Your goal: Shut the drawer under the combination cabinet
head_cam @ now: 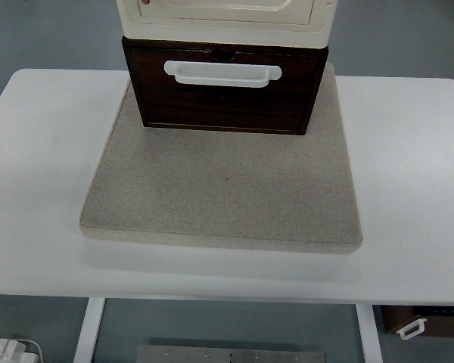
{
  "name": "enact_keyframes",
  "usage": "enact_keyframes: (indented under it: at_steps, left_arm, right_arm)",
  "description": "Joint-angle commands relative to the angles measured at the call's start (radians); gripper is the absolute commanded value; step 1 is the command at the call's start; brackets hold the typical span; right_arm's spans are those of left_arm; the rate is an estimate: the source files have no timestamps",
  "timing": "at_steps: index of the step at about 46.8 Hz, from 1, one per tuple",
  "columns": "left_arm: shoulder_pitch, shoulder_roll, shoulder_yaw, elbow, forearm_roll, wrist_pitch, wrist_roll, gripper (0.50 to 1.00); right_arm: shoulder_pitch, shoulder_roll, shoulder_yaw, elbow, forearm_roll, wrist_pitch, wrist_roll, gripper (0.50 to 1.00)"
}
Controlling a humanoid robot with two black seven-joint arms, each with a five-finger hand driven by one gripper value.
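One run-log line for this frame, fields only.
hands: neither in view | drawer: front near flush under cream cabinet, white handle untouched | base: grey mat on white table

The drawer [223, 102] is a dark reddish-brown with a faint wood grain, and its handle [222, 72] is a milky, half-clear white. The cabinet [225, 17] above it is cream, with a slightly paler panel set in its front. The mat [223, 197] is a speckled grey-beige, a touch darker along its edge. The table [408, 181] is plain white, with white legs showing below its near edge, and the floor [397, 34] beyond it is a dull blue-grey.
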Motion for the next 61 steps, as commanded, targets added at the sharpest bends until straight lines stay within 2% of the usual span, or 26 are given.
enact_keyframes:
  at_steps: [1,6,14,20,23,31,45,51,57,61]
  left_arm:
    - [0.001,0.0,-0.053,0.04,-0.037,0.045,-0.004,1.0]
    - [-0.004,0.006,-0.111,0.104,-0.051,0.082,-0.004,1.0]
    - [-0.015,0.009,-0.185,0.239,-0.051,0.099,-0.004,1.0]
    - [-0.018,0.01,-0.212,0.34,-0.058,0.153,-0.006,1.0]
    - [-0.018,0.014,-0.217,0.391,-0.072,0.171,-0.009,1.0]
    - [-0.012,0.026,-0.216,0.527,-0.11,0.174,-0.024,1.0]
    - [0.004,0.02,-0.202,0.728,-0.123,0.222,-0.003,1.0]
    - [0.045,0.014,-0.2,0.744,-0.124,0.254,0.022,1.0]
    - [0.076,0.01,-0.2,0.742,-0.13,0.318,0.071,1.0]
    - [0.094,0.0,-0.2,0.747,-0.155,0.329,0.08,1.0]
  right_arm:
    - [0.0,0.0,0.0,0.0,0.0,0.0,0.0,0.952]
    - [0.0,0.0,0.0,0.0,0.0,0.0,0.0,0.952]
    - [0.0,0.0,0.0,0.0,0.0,0.0,0.0,0.952]
    - [0.0,0.0,0.0,0.0,0.0,0.0,0.0,0.952]
    - [0.0,0.0,0.0,0.0,0.0,0.0,0.0,0.952]
    - [0.0,0.0,0.0,0.0,0.0,0.0,0.0,0.952]
    - [0.0,0.0,0.0,0.0,0.0,0.0,0.0,0.952]
    - [0.0,0.0,0.0,0.0,0.0,0.0,0.0,0.952]
    - [0.0,0.0,0.0,0.0,0.0,0.0,0.0,0.952]
    - [0.0,0.0,0.0,0.0,0.0,0.0,0.0,0.952]
